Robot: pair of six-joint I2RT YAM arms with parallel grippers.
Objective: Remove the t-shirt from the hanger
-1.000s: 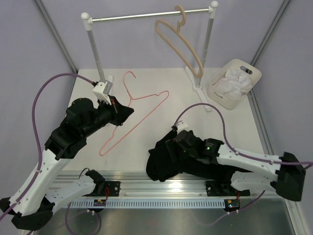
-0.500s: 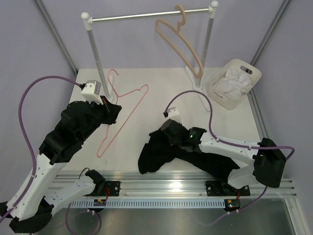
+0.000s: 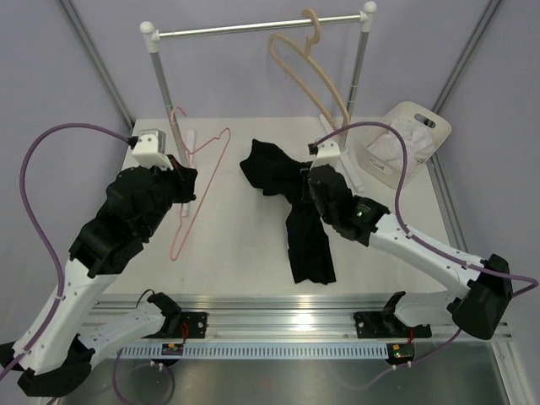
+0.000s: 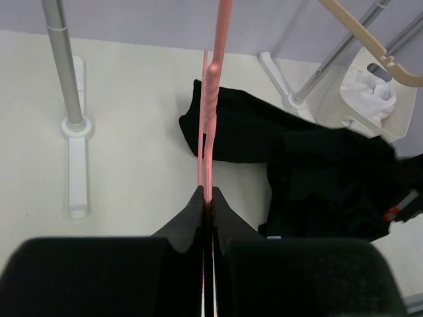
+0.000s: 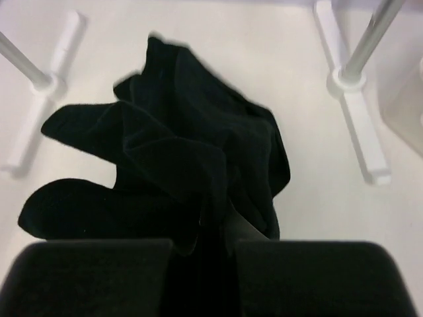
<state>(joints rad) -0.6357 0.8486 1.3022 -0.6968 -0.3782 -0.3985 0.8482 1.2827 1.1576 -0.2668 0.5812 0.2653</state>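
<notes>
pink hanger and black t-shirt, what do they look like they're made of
The hanger looks like thin metal wire with a smooth pink-red coating, twisted at its neck. The t-shirt looks like soft matte fabric, perhaps cotton: it crumples in limp folds.

The rack's rail (image 3: 245, 30) spans the far edge of the table (image 3: 236, 253), with a second hanger (image 3: 274, 42) hung toward its right end. Right of the rack's right post sits a basket (image 3: 380, 162) with a cloth (image 3: 409, 135) in it. The hanger (image 4: 209, 119) is at the table's left, just beside the left post (image 3: 162, 76), its wire pinched in the left gripper (image 4: 207, 193). Right of it and apart from it, the t-shirt (image 3: 308, 245) lies mid-table, its far part gripped by the right gripper (image 5: 211, 228), the rest trailing toward the near edge.
</notes>
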